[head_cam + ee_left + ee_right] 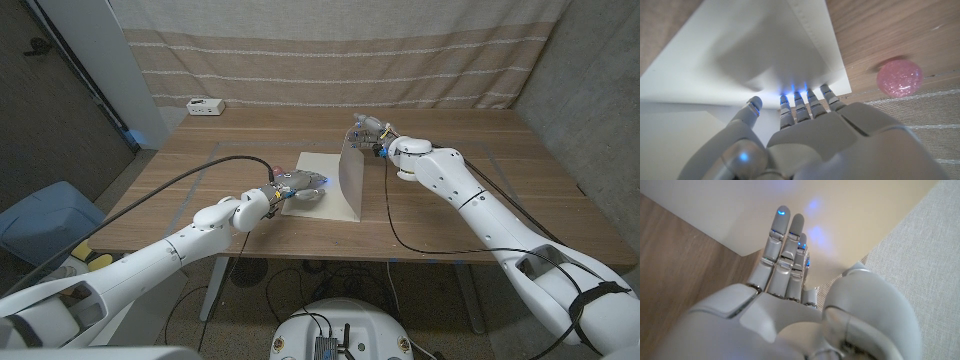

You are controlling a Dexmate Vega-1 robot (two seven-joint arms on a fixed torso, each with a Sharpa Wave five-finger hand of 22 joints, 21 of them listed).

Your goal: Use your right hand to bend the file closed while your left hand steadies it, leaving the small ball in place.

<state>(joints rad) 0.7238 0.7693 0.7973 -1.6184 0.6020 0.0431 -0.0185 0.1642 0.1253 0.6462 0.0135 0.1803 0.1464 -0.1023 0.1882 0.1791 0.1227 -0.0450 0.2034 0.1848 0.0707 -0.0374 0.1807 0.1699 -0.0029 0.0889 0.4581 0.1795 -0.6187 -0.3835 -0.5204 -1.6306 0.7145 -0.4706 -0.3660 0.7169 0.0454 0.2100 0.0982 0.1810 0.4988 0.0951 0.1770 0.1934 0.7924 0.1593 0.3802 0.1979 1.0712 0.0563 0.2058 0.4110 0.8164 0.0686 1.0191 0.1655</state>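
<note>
Midway, cream file (335, 185) on wooden counter (470, 215), one leaf flat, other leaf raised upright. Right robot hand (374, 138) behind raised leaf, fingers (785, 240) extended together, pressed against leaf's outer face, gripping nothing. Left robot hand (297, 186) on flat leaf, fingertips (805, 100) spread slightly and pressing down on sheet near fold, nothing grasped. Small pink glittery ball (899, 76) on bare counter just beside file's edge, near left robot hand, apart from it. White box (206, 106) far off at counter's back edge
</note>
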